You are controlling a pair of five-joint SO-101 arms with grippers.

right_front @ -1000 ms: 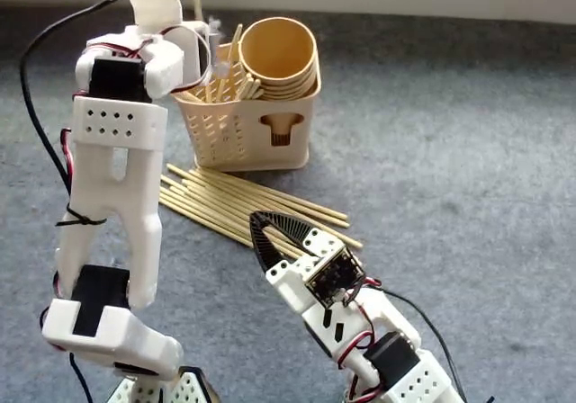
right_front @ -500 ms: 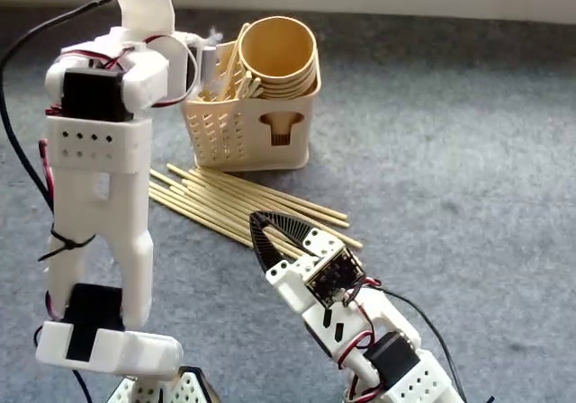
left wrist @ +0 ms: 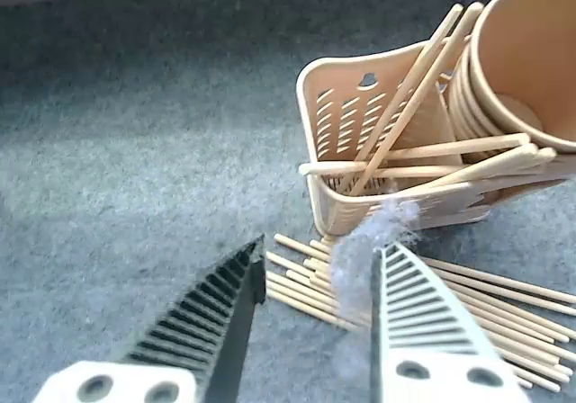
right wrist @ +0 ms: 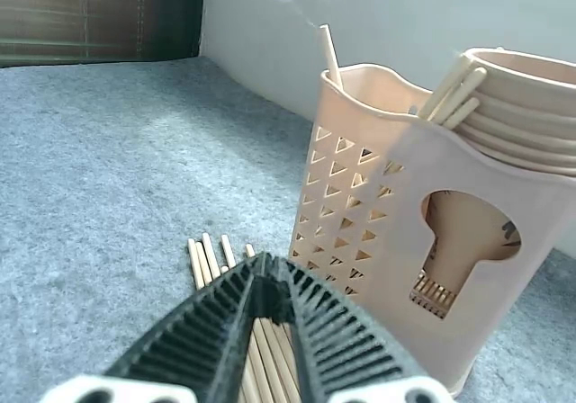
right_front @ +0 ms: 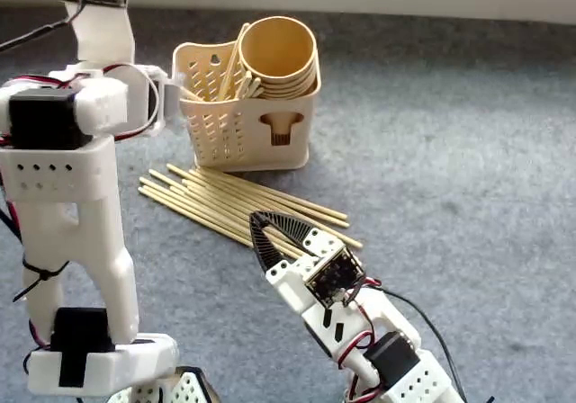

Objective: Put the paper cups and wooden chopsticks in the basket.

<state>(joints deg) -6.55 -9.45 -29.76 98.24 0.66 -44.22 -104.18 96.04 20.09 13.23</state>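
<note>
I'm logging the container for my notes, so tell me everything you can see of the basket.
The basket looks like beige plastic and stands upright on grey carpet. Its walls are perforated, and the front one has a mushroom-shaped cutout. Stacked paper cups fill one end; chopsticks lean inside the other. Loose chopsticks lie in front.

My claw (right wrist: 267,288), black ribbed fingers pressed together tip to tip, sits low above loose wooden chopsticks (right wrist: 209,257) lying on grey carpet (right wrist: 99,169), just before the perforated basket (right wrist: 378,196) that holds stacked paper cups (right wrist: 531,115) and upright sticks (right wrist: 329,57).
</note>
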